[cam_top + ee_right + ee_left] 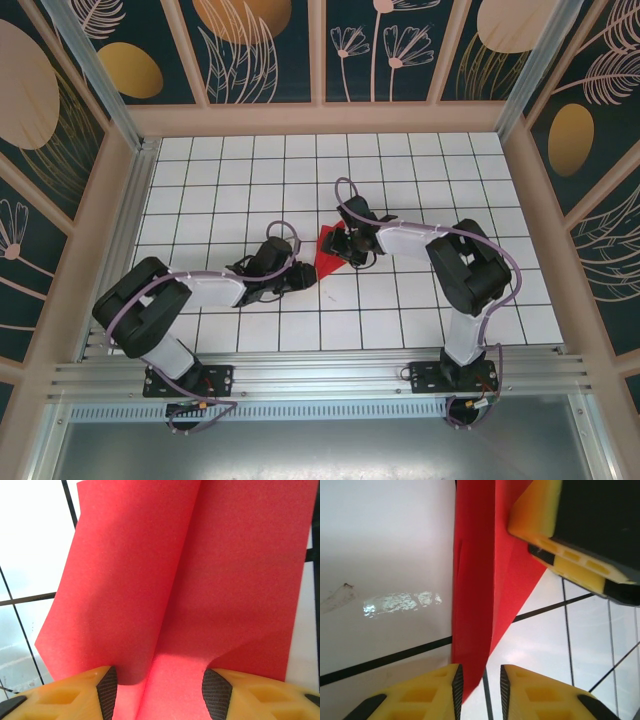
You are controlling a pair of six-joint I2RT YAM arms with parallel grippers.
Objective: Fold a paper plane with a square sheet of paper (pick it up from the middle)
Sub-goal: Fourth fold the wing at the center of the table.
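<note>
Left end effector [480, 669] stands slightly open at the tip of the square sheet of paper [480, 580]; right end effector [159, 672], open, straddles its crease.

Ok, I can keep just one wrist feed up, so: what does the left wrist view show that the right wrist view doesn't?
Left wrist: the red paper narrowing to a point at the left gripper, jaws parted, and a finger of the right gripper over the sheet. Right wrist: the sheet's broad face with a lengthwise crease, spread between that gripper's open jaws. Both: the red paper on the white gridded table.
</note>
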